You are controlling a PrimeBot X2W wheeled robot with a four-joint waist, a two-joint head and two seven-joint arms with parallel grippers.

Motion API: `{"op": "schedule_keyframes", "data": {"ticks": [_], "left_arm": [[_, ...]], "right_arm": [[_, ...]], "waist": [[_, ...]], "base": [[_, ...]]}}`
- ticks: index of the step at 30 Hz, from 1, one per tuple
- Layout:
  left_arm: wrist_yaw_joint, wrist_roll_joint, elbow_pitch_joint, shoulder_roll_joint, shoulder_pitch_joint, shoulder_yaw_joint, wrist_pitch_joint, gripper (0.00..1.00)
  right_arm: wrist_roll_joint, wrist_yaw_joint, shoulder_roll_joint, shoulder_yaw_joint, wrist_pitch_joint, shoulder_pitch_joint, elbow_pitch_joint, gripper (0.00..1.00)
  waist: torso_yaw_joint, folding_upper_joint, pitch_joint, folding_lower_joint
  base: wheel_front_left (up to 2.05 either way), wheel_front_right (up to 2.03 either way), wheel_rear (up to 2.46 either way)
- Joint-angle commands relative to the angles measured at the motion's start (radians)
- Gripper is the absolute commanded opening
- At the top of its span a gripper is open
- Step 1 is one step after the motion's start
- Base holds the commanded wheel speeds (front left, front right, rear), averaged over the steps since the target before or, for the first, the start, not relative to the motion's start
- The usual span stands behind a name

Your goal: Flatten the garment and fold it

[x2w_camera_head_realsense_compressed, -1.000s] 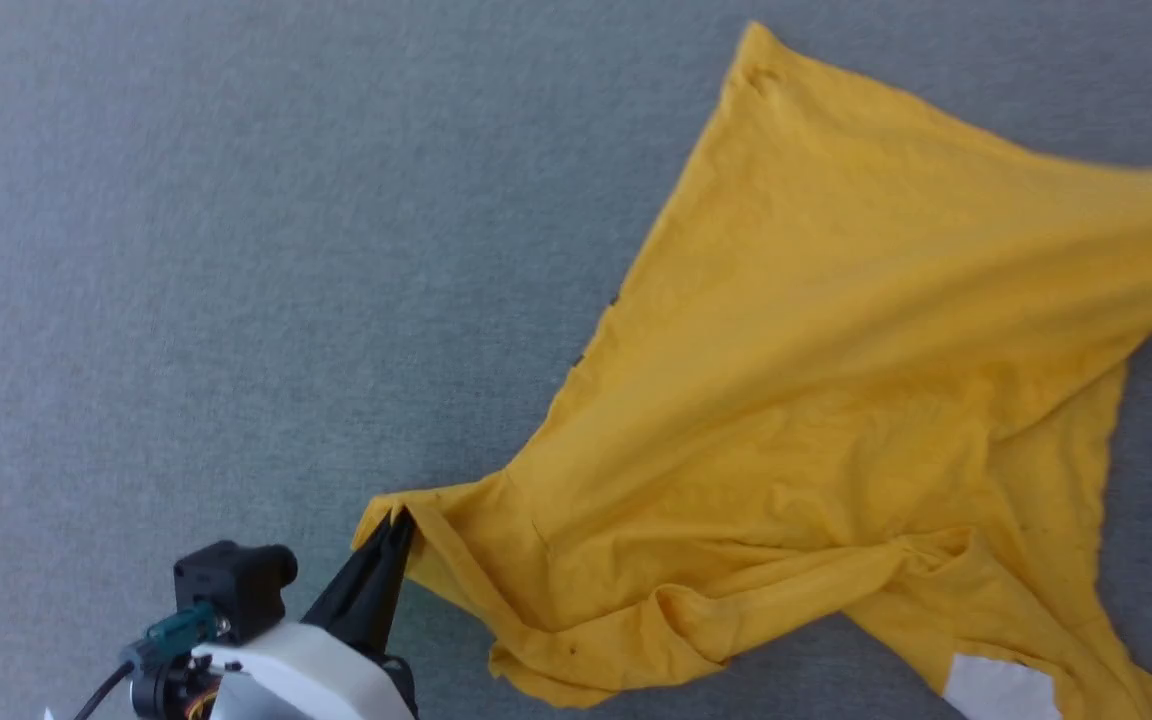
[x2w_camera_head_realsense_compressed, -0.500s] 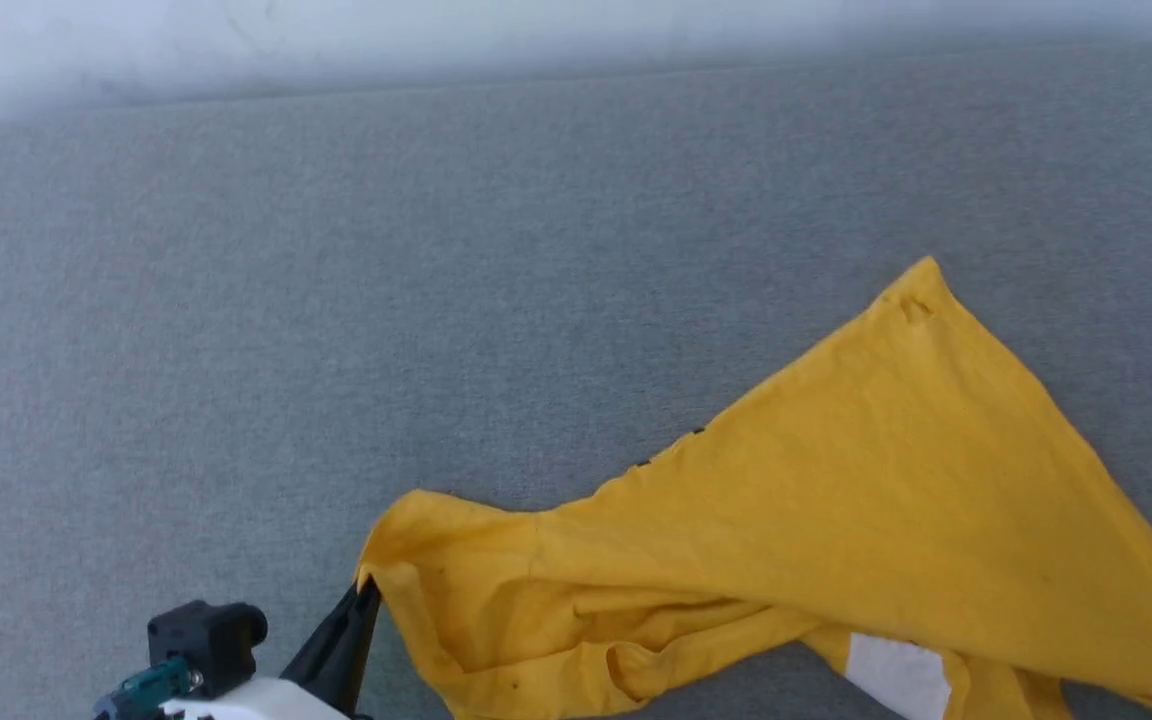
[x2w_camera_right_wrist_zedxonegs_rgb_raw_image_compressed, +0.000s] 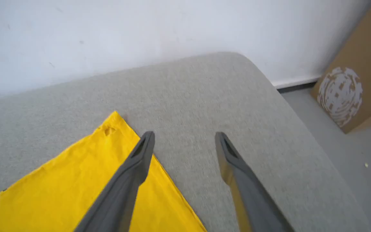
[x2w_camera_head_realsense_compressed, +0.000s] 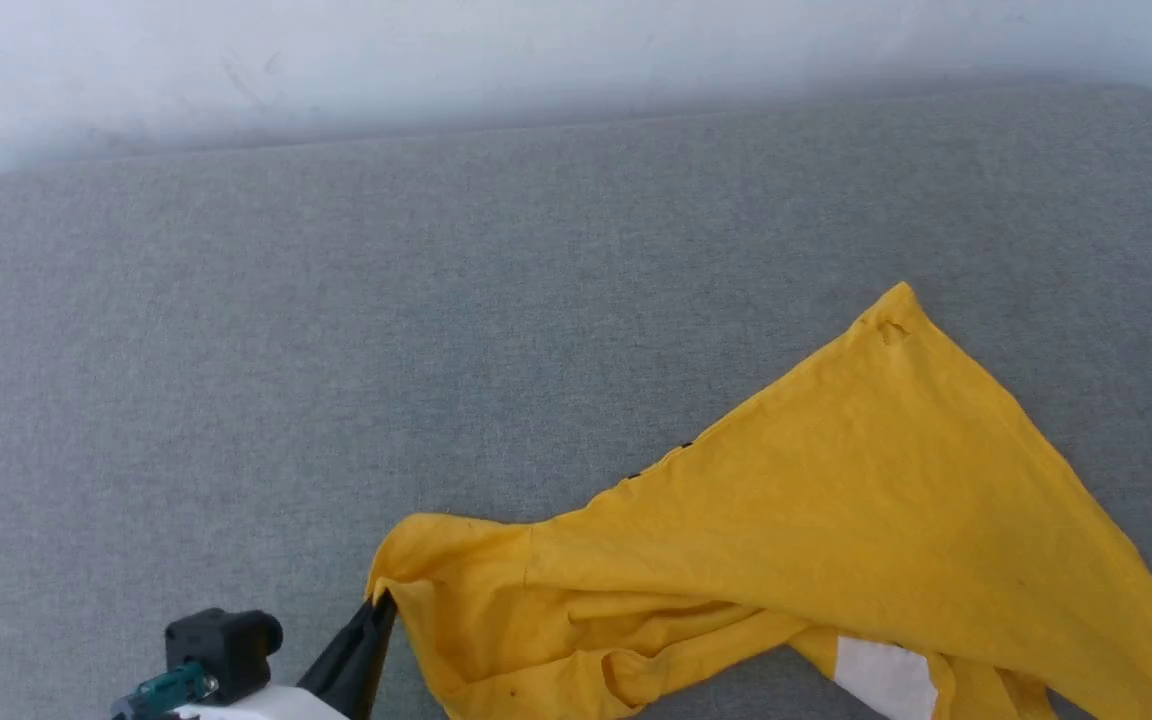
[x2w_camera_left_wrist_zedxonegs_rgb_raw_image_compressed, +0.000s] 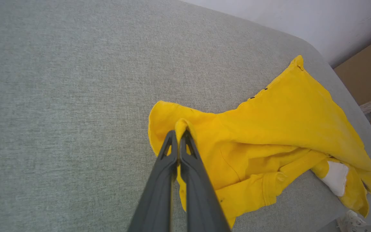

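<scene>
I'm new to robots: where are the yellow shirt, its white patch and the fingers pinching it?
yellow shirt (x2w_camera_head_realsense_compressed: pixel 886 480): head view, flat middle of the cloth.
white patch (x2w_camera_head_realsense_compressed: pixel 884 680): head view, centre of the patch.
left fingers (x2w_camera_left_wrist_zedxonegs_rgb_raw_image_compressed: pixel 159 187): left wrist view, shaft of one finger.

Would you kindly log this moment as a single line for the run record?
left gripper: shut on garment edge | right gripper: open, empty, near garment's far corner | garment: rumpled, not folded, on grey cushion

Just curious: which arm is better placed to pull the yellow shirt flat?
Left, probably: left gripper is shut on the bright yellow thin-cloth T-shirt; right gripper hangs open, empty.
</scene>
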Motion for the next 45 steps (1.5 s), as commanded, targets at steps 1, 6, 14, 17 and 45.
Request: {"op": "schedule_keyframes", "data": {"ticks": [1, 6, 14, 17, 45], "left_arm": [[-0.009, 0.004, -0.003, 0.000, -0.014, -0.003, -0.003, 0.00], [-0.017, 0.018, -0.001, -0.010, -0.058, -0.021, -0.005, 0.00], [-0.037, 0.036, 0.019, -0.040, -0.135, -0.063, -0.008, 0.00], [-0.039, 0.042, 0.026, -0.047, -0.155, -0.069, -0.009, 0.00], [-0.096, 0.068, 0.131, -0.037, -0.360, -0.050, -0.060, 0.00]], "right_arm": [[0.013, -0.001, -0.022, 0.028, 0.020, -0.047, -0.015, 1.00], [0.011, -0.001, -0.095, 0.144, 0.125, -0.225, -0.006, 1.00], [-0.017, -0.001, -0.125, 0.251, 0.207, -0.383, 0.218, 1.00], [-0.012, -0.001, -0.129, 0.262, 0.217, -0.410, 0.287, 1.00], [0.063, -0.001, -0.145, 0.323, 0.046, -0.482, 0.436, 0.00]], "waist": [[0.030, -0.0001, 0.032, 0.0001], [0.077, -0.0001, 0.098, 0.0001], [0.155, -0.0001, 0.198, 0.0001], [0.175, -0.0001, 0.222, 0.0001], [0.094, -0.0001, 0.079, 0.0001]], "base": [[0.00, 0.00, 0.00], [0.00, 0.00, 0.00], [0.00, 0.00, 0.00], [0.00, 0.00, 0.00], [0.00, 0.00, 0.00]]}}
